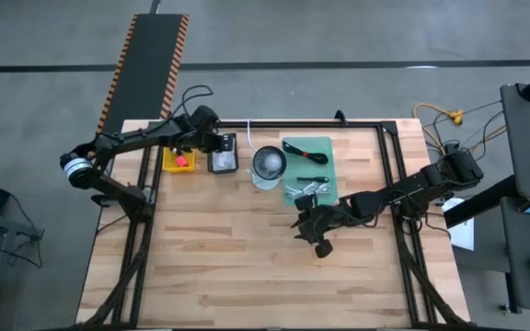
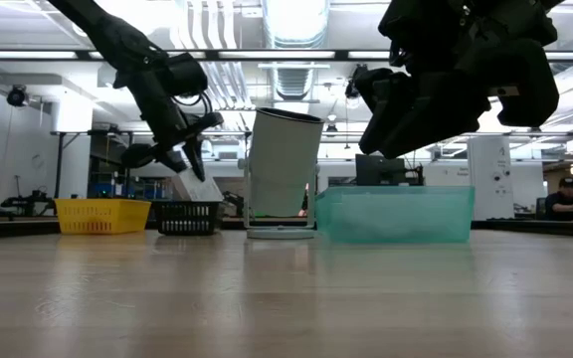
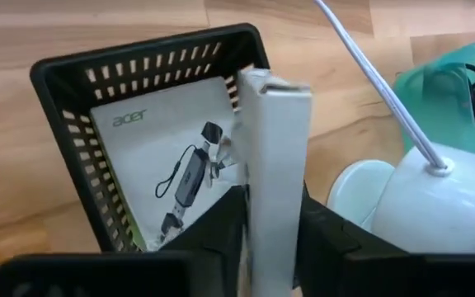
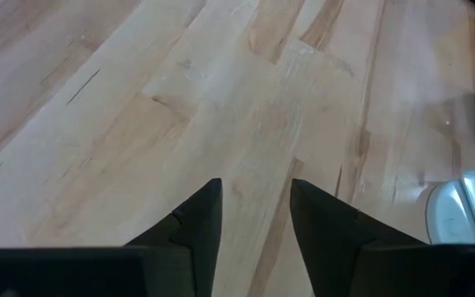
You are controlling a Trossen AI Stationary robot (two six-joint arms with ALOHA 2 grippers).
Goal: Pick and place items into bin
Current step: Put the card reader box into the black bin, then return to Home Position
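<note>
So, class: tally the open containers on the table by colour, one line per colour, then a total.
Yellow plastic basket: 1
Black slotted plastic basket: 1
Translucent green plastic bin: 1
Total: 3

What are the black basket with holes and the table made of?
The black slotted basket looks like matte moulded plastic, going by its even rows of slots and thin walls. The pale wooden table looks like jointed wood planks with a smooth finish: grain lines and board seams show, though it could be a laminate.
</note>
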